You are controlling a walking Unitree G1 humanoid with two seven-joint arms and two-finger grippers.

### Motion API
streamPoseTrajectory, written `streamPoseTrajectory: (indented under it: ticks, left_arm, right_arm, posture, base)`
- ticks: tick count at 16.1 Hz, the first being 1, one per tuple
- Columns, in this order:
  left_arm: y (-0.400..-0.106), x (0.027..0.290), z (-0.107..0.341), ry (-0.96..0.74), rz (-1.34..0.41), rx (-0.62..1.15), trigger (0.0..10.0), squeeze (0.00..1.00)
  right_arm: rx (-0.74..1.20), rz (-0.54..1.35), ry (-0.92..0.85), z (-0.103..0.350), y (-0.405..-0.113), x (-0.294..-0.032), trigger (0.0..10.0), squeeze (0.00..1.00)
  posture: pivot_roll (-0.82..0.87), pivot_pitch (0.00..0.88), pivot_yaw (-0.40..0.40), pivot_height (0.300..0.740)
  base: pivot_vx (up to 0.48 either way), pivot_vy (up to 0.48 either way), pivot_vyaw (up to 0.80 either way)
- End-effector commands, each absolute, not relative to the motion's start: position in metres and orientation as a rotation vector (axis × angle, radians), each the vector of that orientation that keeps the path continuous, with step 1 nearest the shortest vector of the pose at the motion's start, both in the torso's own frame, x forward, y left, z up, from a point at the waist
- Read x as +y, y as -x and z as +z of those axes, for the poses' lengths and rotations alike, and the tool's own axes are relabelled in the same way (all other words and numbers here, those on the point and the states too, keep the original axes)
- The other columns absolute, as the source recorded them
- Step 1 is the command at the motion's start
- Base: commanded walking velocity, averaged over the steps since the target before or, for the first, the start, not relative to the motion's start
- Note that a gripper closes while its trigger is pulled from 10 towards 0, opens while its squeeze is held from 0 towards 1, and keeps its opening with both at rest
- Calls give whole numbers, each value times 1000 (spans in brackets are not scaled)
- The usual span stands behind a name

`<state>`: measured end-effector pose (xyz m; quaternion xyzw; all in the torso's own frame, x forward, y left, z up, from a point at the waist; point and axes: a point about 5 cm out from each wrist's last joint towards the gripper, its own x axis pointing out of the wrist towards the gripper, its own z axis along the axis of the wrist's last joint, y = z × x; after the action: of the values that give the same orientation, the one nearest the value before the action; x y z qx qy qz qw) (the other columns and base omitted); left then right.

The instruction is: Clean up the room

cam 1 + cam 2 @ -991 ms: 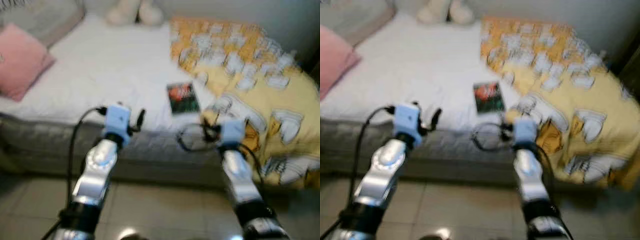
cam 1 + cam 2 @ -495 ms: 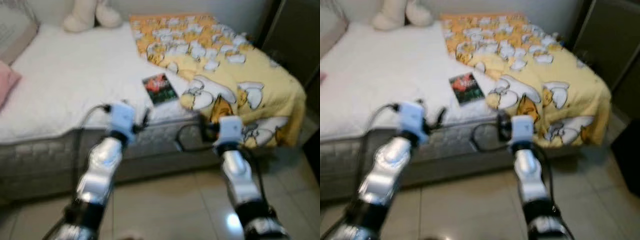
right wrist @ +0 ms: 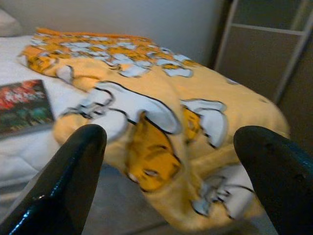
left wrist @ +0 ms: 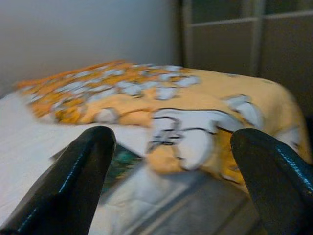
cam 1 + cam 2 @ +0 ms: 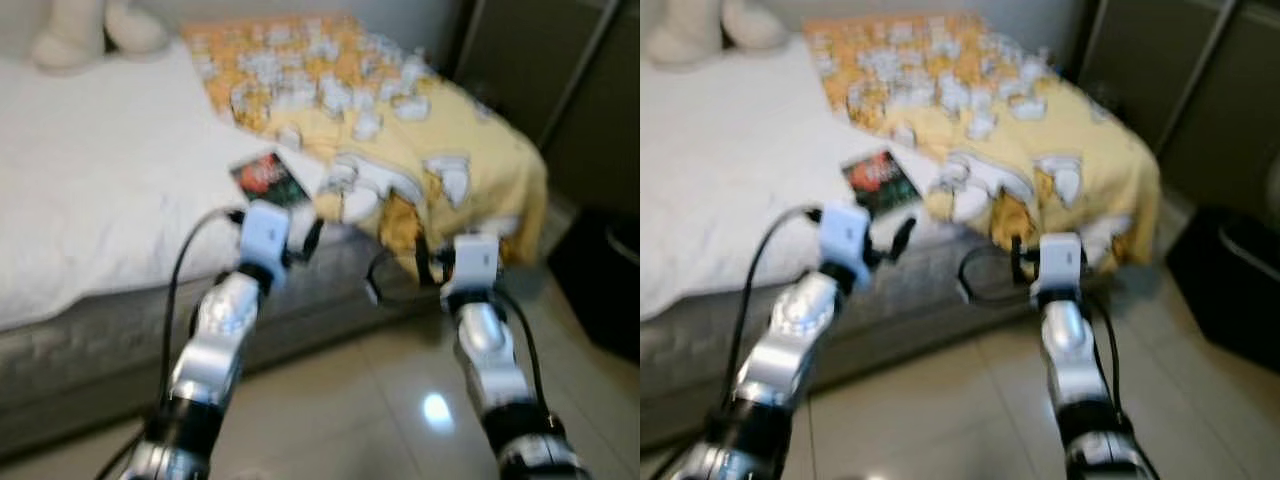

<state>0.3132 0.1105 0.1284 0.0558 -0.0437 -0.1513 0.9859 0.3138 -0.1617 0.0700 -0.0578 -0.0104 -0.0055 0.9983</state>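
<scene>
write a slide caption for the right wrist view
Open right tool faces a yellow cartoon-print blanket draped over the bed corner, a book beside it.

**Head pair above, wrist cameras low at the bed edge**

Both eye views look forward and down over the bed (image 5: pixel 90 190), blurred. Each wrist view looks along its parted fingers, low and near the mattress edge; between both pairs of jaws lies the yellow blanket (image 3: pixel 146 117), and between the left pair also the book (image 3: pixel 24 105).
</scene>
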Motion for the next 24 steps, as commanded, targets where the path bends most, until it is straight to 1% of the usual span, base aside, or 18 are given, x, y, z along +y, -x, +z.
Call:
streamPoseTrajectory:
  ticks: [1,2,3,5,10,12,15,18,20,21,22,24]
  left_arm:
    - [-315,123,127,-84,-244,-62,10000,1000]
    - [-317,130,122,45,-165,-10,10000,1000]
    - [-317,133,120,101,-130,10,10000,1000]
    - [-316,129,121,61,-151,-2,10000,1000]
    - [-318,127,120,72,-150,16,10000,1000]
    - [-317,121,119,65,-169,22,10000,1000]
    - [-317,123,117,86,-153,41,10000,1000]
    - [-317,123,115,88,-158,58,10000,1000]
    - [-316,117,116,62,-200,51,10000,1000]
    - [-316,110,122,43,-255,17,10000,1000]
    - [-317,103,124,0,-287,22,10000,1000]
    - [-319,102,124,6,-291,28,10000,1000]
  right_arm:
    - [-23,13,103,73,-318,-151,10000,0]
    - [-18,12,86,72,-317,-152,10000,0]
    - [-15,11,80,71,-316,-155,10000,0]
    - [-11,19,84,70,-316,-155,10000,0]
    - [-18,43,90,71,-316,-153,10000,0]
    - [-19,49,93,71,-316,-152,10000,0]
    - [-34,64,81,73,-316,-149,10000,0]
    - [-26,77,82,73,-317,-149,10000,0]
    - [-22,81,81,72,-316,-149,10000,0]
    - [-15,84,80,71,-316,-148,10000,0]
    - [-8,90,77,69,-315,-147,10000,0]
    - [-5,96,75,69,-314,-145,10000,0]
  posture:
    - [-6,0,23,727]
    - [-3,0,19,727]
    - [-2,0,15,727]
    - [-3,0,12,727]
    - [-4,0,7,727]
    - [-3,0,9,727]
    - [-3,0,12,727]
    - [-5,0,14,727]
    - [-3,0,15,727]
    - [-4,0,17,727]
    - [-3,0,17,727]
    - [-5,0,20,727]
  base:
    - [480,0,0]
    - [480,0,0]
    - [480,0,0]
    - [480,0,0]
    - [472,0,0]
    - [480,0,0]
    - [447,96,0]
    - [97,447,0]
    - [0,480,0]
    - [0,476,0]
    - [285,0,0]
    - [0,0,0]
